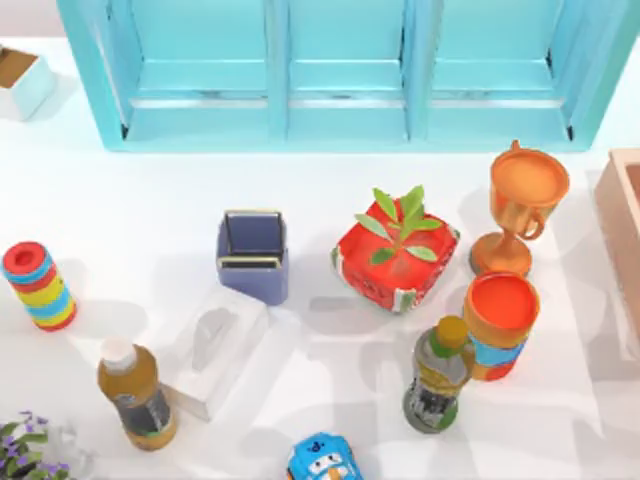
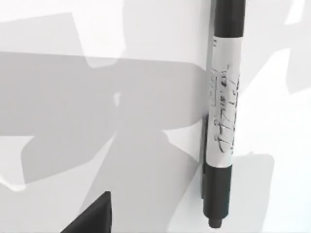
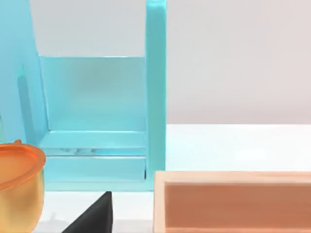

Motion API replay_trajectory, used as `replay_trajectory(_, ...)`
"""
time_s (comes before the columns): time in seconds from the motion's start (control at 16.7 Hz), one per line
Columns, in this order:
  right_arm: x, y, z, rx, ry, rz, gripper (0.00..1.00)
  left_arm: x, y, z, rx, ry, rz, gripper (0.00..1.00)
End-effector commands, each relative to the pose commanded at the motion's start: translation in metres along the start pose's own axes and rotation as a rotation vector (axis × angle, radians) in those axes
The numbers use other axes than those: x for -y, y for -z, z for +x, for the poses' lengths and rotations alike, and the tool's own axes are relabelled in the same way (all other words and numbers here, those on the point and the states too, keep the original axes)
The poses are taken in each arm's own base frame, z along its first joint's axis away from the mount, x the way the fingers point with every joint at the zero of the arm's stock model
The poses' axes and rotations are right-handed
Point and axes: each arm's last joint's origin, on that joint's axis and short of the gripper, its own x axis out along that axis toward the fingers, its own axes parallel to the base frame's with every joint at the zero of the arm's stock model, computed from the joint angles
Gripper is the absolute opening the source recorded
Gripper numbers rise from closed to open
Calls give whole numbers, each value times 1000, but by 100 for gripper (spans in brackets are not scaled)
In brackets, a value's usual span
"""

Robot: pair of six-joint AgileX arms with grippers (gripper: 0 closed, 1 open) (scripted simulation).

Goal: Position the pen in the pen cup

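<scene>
Pen (image 2: 223, 121) lies on the white table (image 2: 97, 97) at the left wrist view's right; gripper states cannot be told.

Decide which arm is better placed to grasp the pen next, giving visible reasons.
Probably left. Its wrist view shows the pen lying close on the table; the right wrist view faces the shelf and a box.

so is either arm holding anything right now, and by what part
It cannot be told. The left wrist view shows the pen against the white table, but no jaws closing on it. The right wrist view faces a peach box, with nothing held there.
</scene>
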Motion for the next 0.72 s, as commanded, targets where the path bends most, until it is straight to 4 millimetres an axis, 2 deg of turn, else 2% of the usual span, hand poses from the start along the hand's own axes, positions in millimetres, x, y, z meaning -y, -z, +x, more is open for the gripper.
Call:
replay_trajectory(0.24, 0, 0, 0, 0, 0, 0, 100, 2, 2, 2, -1, -1, 5, 100)
replay_trajectory(0.3, 0, 0, 0, 0, 0, 0, 100, 2, 1, 8, 0, 0, 3, 100)
replay_trajectory(0.72, 0, 0, 0, 0, 0, 0, 100, 0, -1, 94, 0, 0, 0, 100)
